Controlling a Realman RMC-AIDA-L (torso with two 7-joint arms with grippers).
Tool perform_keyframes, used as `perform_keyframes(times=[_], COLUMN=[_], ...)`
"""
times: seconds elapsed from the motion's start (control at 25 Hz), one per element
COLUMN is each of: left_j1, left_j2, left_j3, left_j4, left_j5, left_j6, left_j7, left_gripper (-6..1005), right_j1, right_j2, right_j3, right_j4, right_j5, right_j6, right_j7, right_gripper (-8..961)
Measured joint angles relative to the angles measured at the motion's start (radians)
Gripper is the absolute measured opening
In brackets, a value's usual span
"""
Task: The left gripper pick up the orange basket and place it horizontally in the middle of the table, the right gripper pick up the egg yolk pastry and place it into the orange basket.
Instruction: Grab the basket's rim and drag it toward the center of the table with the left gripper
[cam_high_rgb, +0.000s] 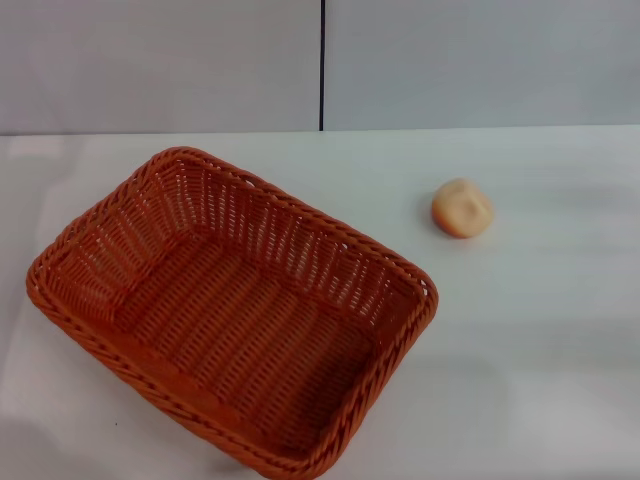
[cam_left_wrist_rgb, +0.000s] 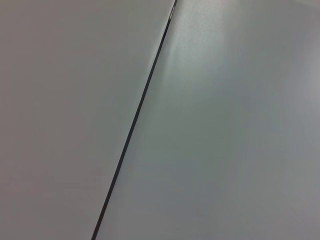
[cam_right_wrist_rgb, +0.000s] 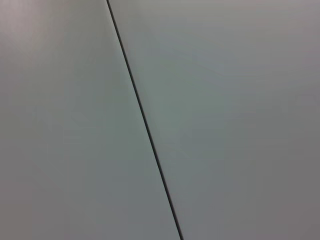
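The orange basket (cam_high_rgb: 235, 310) is sitting skewed on the table (cam_high_rgb: 540, 350); the egg yolk pastry (cam_high_rgb: 462, 208) is lying right of the basket, apart. Neither gripper is showing, so their fingers cannot be told.

No text, label, brand or number can be read anywhere (not in any view).
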Motion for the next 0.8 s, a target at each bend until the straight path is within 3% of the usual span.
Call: perform_keyframes(times=[0.52,0.8], left_j1=[0.005,0.012], left_j2=[0.001,0.006], left_j3=[0.049,0.18], left_j4=[-0.014,0.035], left_j5=[0.001,0.001], left_j6=[-0.015,-0.016], left_j7=[-0.051,-0.143], left_gripper=[799,799], right_j1=[-0.02,-0.03], right_j2=[-0.002,-0.002], right_j3=[-0.007,-0.012], right_j4=[0.016,0.026], right_j5=[-0.009,-0.016], right_j6=[0.04,0.036], right_j7=[0.009,0.012], right_gripper=[473,473])
